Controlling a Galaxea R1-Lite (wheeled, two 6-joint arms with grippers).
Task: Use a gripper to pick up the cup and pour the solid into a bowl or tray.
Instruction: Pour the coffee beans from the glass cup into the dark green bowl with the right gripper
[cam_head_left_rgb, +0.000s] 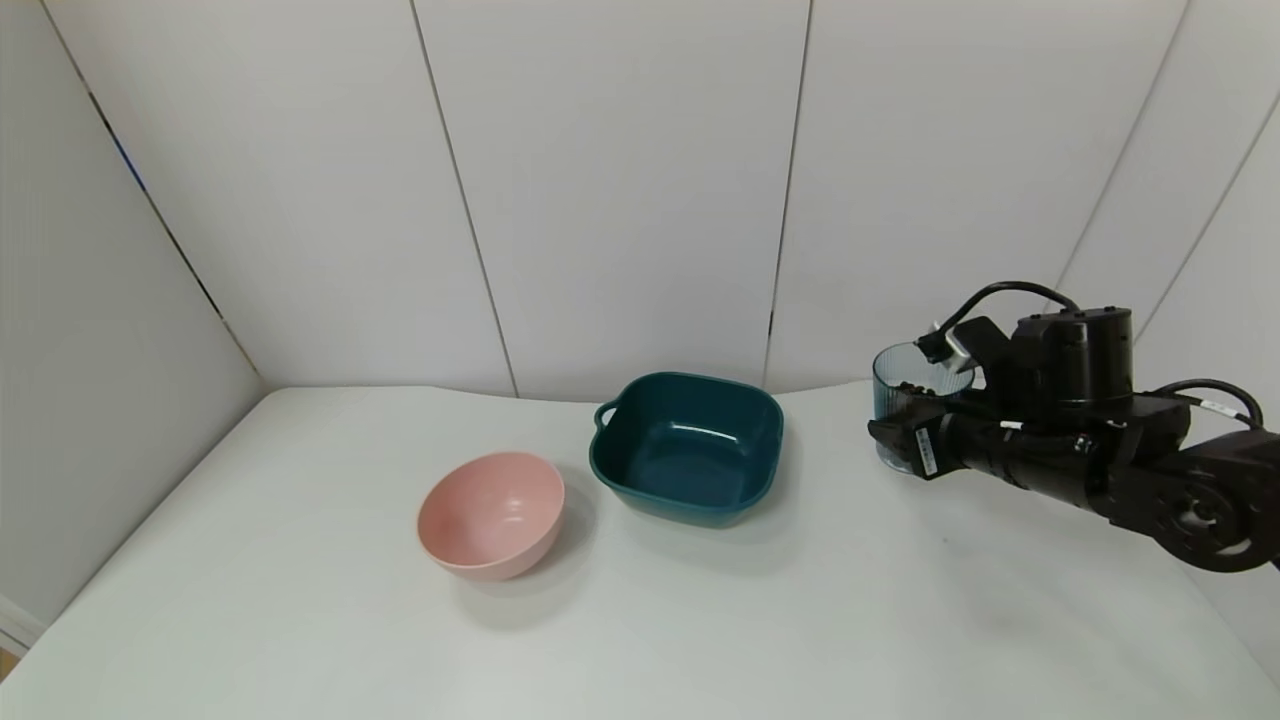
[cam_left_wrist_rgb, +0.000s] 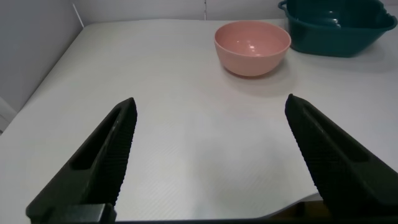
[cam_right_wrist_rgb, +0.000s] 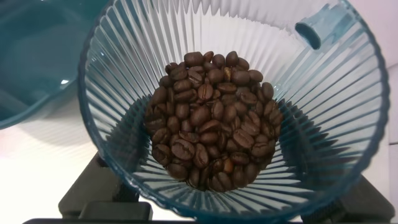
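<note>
Right gripper (cam_head_left_rgb: 900, 440) is clenched around the cup (cam_head_left_rgb: 915, 395), which is held upright in the air above the right of the table (cam_head_left_rgb: 300, 600), right of the teal dish (cam_head_left_rgb: 688, 447); I judge the carry comes next, so I'd keep the cup level, travel left over the dish rim, and only tip once the mouth is above the dish's middle. The cup holds a mound of dark beans (cam_right_wrist_rgb: 211, 118) filling its bottom, while the teal dish and the pink bowl (cam_head_left_rgb: 492, 514) to its left both look empty. Left gripper (cam_left_wrist_rgb: 208, 162) hovers idle over the near left of the table, jaws spread wide.
</note>
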